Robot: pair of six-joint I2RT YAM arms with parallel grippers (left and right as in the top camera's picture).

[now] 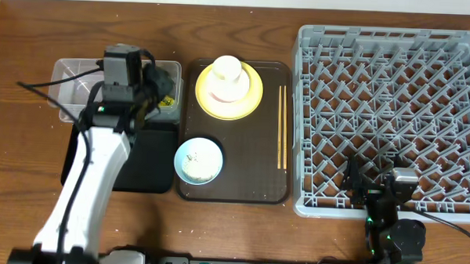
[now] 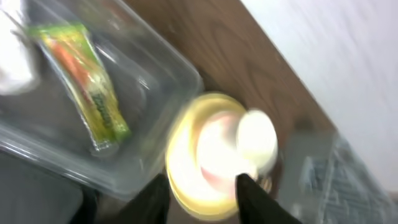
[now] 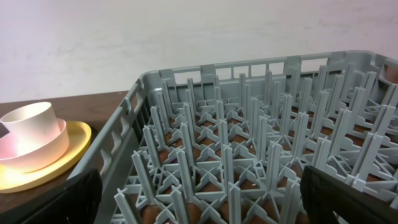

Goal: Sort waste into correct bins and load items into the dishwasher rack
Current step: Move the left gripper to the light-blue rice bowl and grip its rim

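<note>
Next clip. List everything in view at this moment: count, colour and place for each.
table: 1, brown wood, under everything
clear tub: 1, transparent, far left
snack wrapper: 1, yellow-green, inside the clear tub
black bin: 1, black, near side of the tub
tray: 1, dark brown, centre
plate: 1, yellow, far end of tray
pink bowl: 1, pinkish white, on the plate
cup: 1, white, in the pink bowl
blue bowl: 1, light blue, near end of tray
rice: some, white, in the blue bowl
chopsticks: 2, pale wood, right side of tray
rack: 1, grey, right
left gripper: 1, black, open, over the tub
right gripper: 1, black, open, at the rack's near edge
</note>
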